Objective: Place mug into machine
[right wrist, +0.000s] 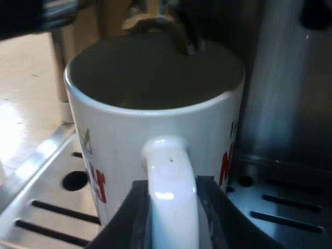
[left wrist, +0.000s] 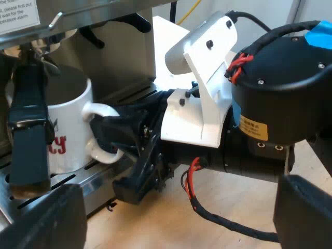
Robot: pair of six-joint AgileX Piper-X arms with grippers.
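Mug (right wrist: 155, 119), white ceramic w/ red lettering, on slotted steel tray (right wrist: 46, 207); R gripper (right wrist: 174, 220) clenched on handle (right wrist: 168, 176); L gripper (left wrist: 181, 228) spread, empty.

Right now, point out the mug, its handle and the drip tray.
mug (right wrist: 155, 122), right wrist view, white front wall.
handle (right wrist: 168, 166), right wrist view, top of loop.
drip tray (right wrist: 49, 192), right wrist view, slotted metal surface.

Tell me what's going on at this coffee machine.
The right gripper has its fingers closed on the handle of the white mug, with the mug upright over the drip tray of the espresso machine, below the machine's outlet. Whether the mug rests fully on the tray I cannot tell. The left gripper is open, holds nothing, and hangs back beside the right arm.
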